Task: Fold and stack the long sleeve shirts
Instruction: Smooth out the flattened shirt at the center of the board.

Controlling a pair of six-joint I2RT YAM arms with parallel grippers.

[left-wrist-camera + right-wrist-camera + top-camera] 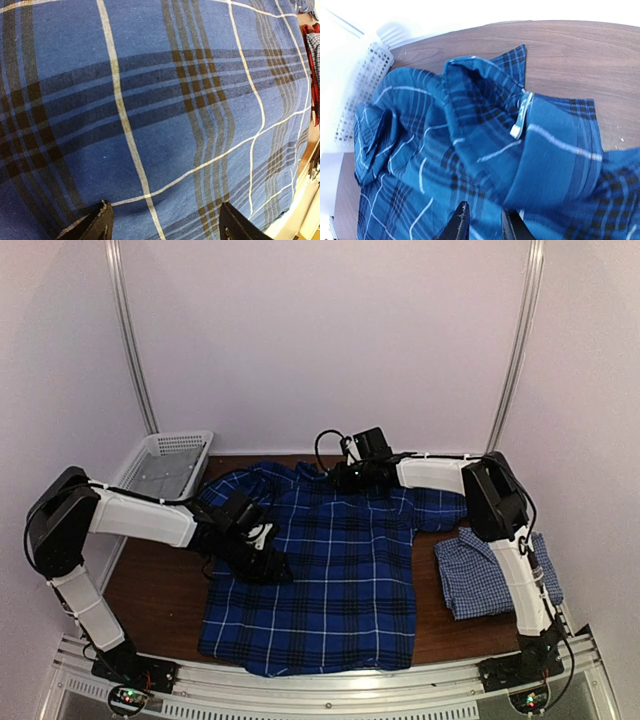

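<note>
The dark blue plaid shirt (330,570) lies spread flat on the table, collar toward the back wall. My left gripper (265,560) hovers over its left side, open, and the left wrist view shows mostly plaid cloth (150,100) under the wide-apart fingers of the left gripper (165,225). At the collar, my right gripper (355,477) has its jaws drawn close together. In the right wrist view, the right gripper (485,225) is over blue cloth just below the raised collar (485,110) and its white label (520,117). The paler check shirt (480,575) lies folded at the right.
A white mesh basket (165,465) stands at the back left, touching the plaid shirt's bunched left sleeve (375,135). Brown tabletop (570,55) shows behind the collar. The right arm's upright link stands over the folded check shirt.
</note>
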